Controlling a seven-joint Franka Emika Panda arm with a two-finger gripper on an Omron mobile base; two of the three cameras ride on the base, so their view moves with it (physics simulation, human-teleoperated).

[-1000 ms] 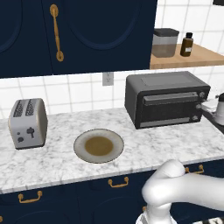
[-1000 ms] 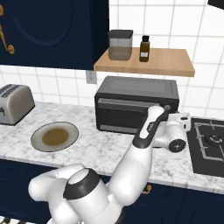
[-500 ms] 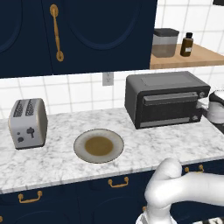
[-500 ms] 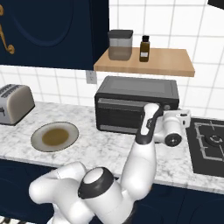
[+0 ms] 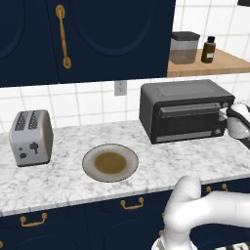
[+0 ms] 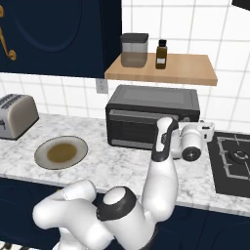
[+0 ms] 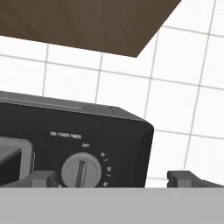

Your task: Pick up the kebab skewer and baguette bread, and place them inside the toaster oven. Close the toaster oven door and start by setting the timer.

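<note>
The black toaster oven (image 5: 185, 110) stands at the back of the counter, and its glass door (image 5: 188, 123) is shut. My gripper (image 7: 113, 178) is open and hovers just off the oven's right end, facing the knob panel. The timer knob (image 7: 81, 170) sits between my fingertips in the hand view, closer to the left one. From the base, the hand (image 6: 193, 141) is seen beside the oven's (image 6: 154, 114) right side and at the right edge of the left base view (image 5: 239, 122). The kebab skewer and the baguette bread are out of view.
A round plate (image 5: 110, 162) with a brown centre lies mid-counter. A silver two-slot toaster (image 5: 31, 136) stands at the left. A wooden shelf (image 6: 163, 68) with a canister and a bottle hangs over the oven. A black hob (image 6: 233, 158) lies to the right.
The forearm has swung more upright and the hand has shifted slightly beside the oven's right end. The jaws have stayed open.
</note>
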